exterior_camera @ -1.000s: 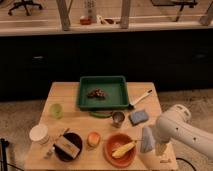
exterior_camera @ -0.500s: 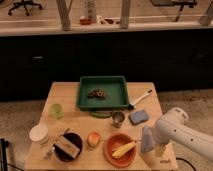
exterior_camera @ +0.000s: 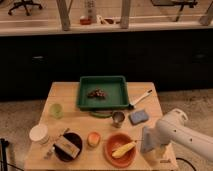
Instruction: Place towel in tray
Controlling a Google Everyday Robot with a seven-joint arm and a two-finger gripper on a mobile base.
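A green tray (exterior_camera: 120, 82) sits at the back middle of the wooden table, with a small brown clump (exterior_camera: 97, 93) inside it. The blue-grey folded towel (exterior_camera: 139, 116) lies flat on the table just right of the tray's front corner. My white arm comes in from the lower right. My gripper (exterior_camera: 147, 141) hangs low at the table's front right, a little in front of the towel and apart from it, next to the orange bowl. Nothing shows in it.
A brush with a white handle (exterior_camera: 140, 98) lies right of the tray. A metal cup (exterior_camera: 118, 118) stands by the towel. An orange bowl with a banana (exterior_camera: 120, 149), an orange fruit (exterior_camera: 93, 138), a black bowl with a box (exterior_camera: 67, 146), a white cup (exterior_camera: 39, 133) and a green cup (exterior_camera: 56, 110) fill the front and left.
My arm has shifted slightly left and down over the table's front right corner. The towel and the other objects have not moved.
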